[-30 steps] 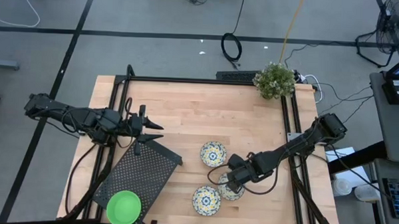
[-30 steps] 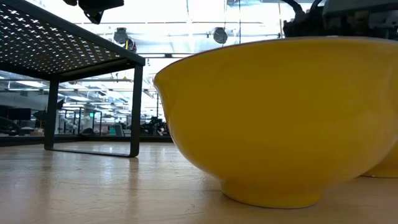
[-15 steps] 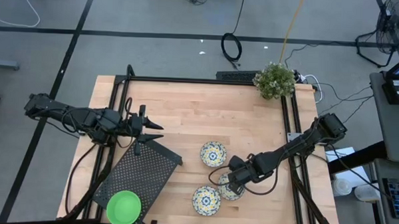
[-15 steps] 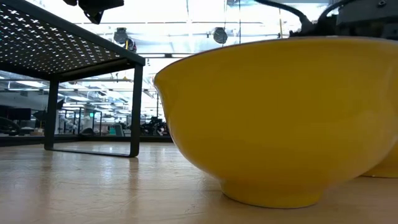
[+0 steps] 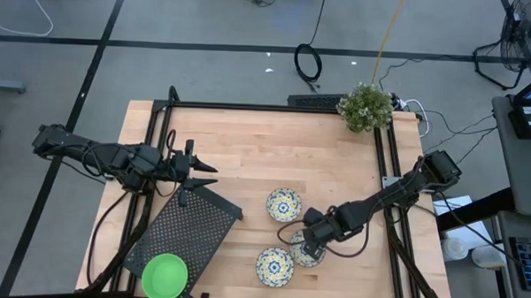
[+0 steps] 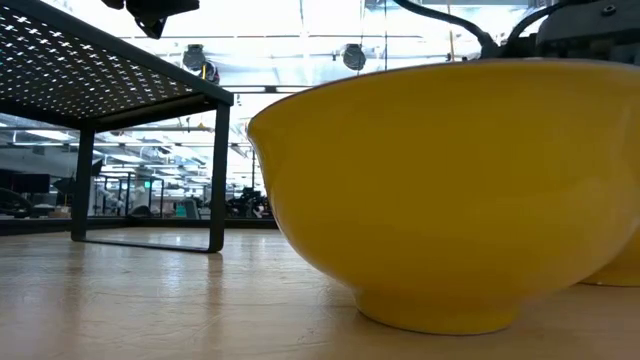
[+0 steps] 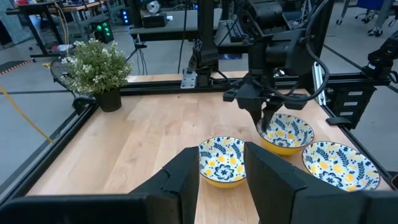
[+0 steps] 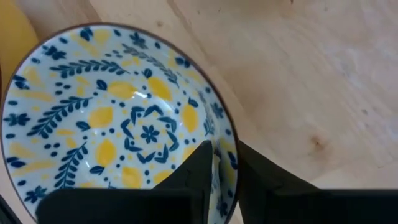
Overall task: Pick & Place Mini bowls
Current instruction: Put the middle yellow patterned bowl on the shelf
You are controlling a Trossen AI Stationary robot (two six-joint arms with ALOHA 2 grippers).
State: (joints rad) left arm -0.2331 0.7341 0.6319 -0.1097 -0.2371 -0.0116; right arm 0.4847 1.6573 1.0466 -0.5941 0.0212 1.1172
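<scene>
Three white floral mini bowls sit on their bases on the wooden table: one (image 5: 283, 204) farther back, one (image 5: 275, 265) near the front edge, one (image 5: 310, 254) between them. My right gripper (image 5: 299, 246) is at this last bowl (image 8: 124, 124), slightly open around its rim. One green mini bowl (image 5: 165, 276) rests on the near end of the black mesh tray (image 5: 187, 226). My left gripper (image 5: 210, 175) hovers open over the tray's far corner. The low view is filled by the near bowl's yellow outside (image 6: 450, 190). My right gripper (image 8: 225, 149) straddles the floral bowl's rim (image 8: 229, 134), one finger (image 8: 199, 168) inside the bowl and one (image 8: 255, 177) outside. The fingers come from above, pointing down (image 7: 267, 121). The bowl stands upright with its base on the table.
A potted plant (image 5: 366, 106) stands at the table's far right corner. The tray stands on legs (image 6: 218, 175) at the near left. Black rails run along the table's left, right and far sides. Bare wood lies across the middle and far half.
My right gripper has edged slightly toward the table's near left at the bowl's rim. The bowls and my left arm have stayed where they were.
</scene>
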